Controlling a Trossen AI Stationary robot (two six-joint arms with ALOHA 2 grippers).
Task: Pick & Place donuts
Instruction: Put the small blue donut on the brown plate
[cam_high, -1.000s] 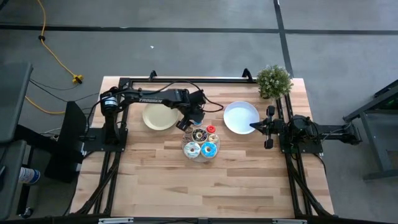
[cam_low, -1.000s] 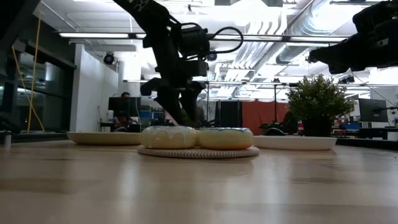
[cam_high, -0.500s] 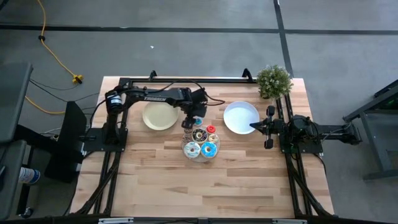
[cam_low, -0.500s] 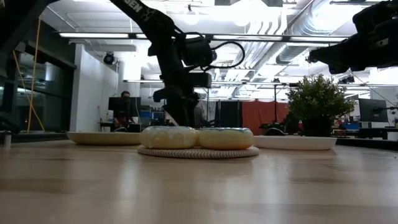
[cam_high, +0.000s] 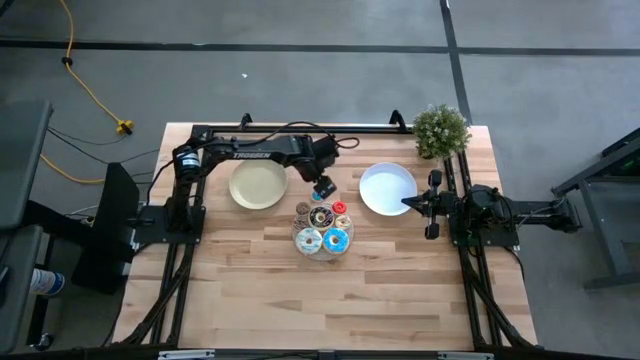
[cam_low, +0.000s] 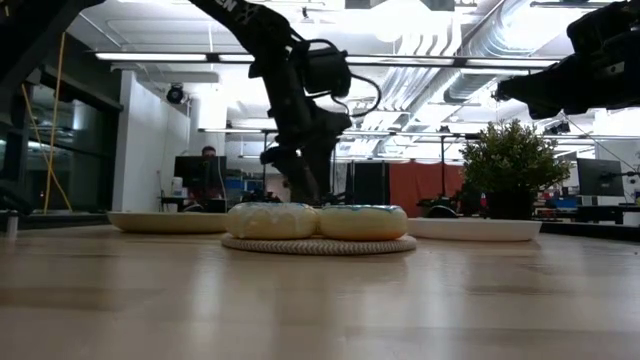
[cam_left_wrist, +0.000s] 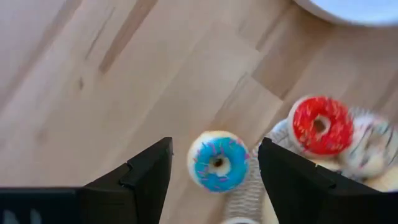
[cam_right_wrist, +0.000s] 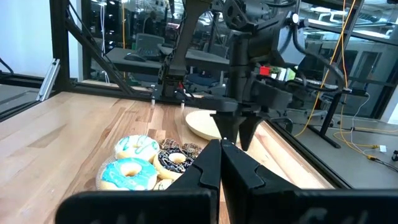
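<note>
1. The left gripper (cam_high: 323, 188) hangs over the table between the tan plate (cam_high: 257, 186) and the white plate (cam_high: 387, 189), just at the far edge of the round woven mat (cam_low: 318, 244) that carries the donuts.
2. In the left wrist view, its two dark fingers (cam_left_wrist: 147, 177) stand apart. A blue-iced donut with sprinkles (cam_left_wrist: 217, 162) shows in the gap between them. I cannot tell from the pictures if the fingers touch it or only frame it from above.
3. Beside this blue donut, the same view shows a red-iced donut (cam_left_wrist: 321, 124) and a white donut with dark stripes (cam_left_wrist: 372, 144), both on the mat's edge.
4. From above, the group of donuts (cam_high: 322, 228) lies together on the mat near the middle of the table: a chocolate one, a red one, a white one and a blue one can be made out.
5. In the low view, two pale donuts (cam_low: 271, 220) lie side by side on the mat, and the left arm comes down behind them.
6. The right gripper (cam_high: 408, 204) waits at the right side of the table, by the edge of the white plate. Its fingers (cam_right_wrist: 211, 168) are pressed together with nothing between them.
7. A small green plant (cam_high: 440, 130) stands at the far right corner of the table.
8. White lettering runs along the left arm (cam_high: 250, 152), and it reads TROSSEN.
</note>
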